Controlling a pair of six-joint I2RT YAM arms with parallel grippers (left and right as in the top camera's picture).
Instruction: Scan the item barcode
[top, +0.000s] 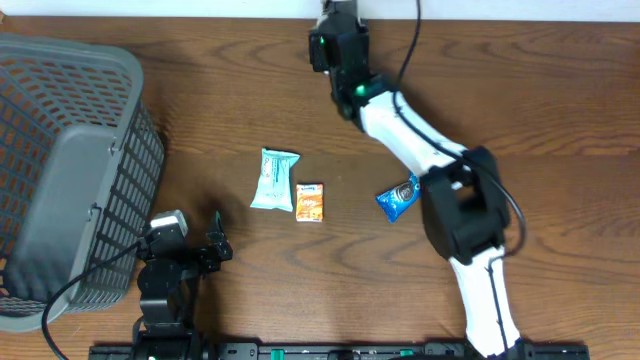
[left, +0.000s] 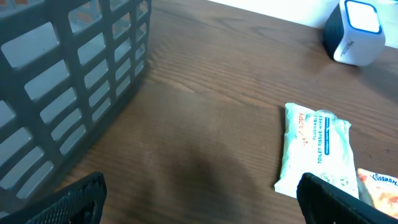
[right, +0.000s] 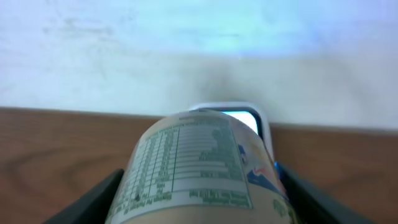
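At the table's far edge, the right gripper (right: 205, 202), half-closed around a pale cylindrical printed tub (right: 199, 158), should turn its barcode squarely toward the white box scanner (right: 241, 116); left gripper (left: 205, 202) gapes empty.

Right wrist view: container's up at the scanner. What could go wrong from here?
1. Only the nutrition panel of the container shows; the barcode isn't visible, so it may not face the scanner and the scan could miss.
2. The right claw grips a round body, which might roll or slip.
3. The container hides most of the scanner; easing forward could knock it.
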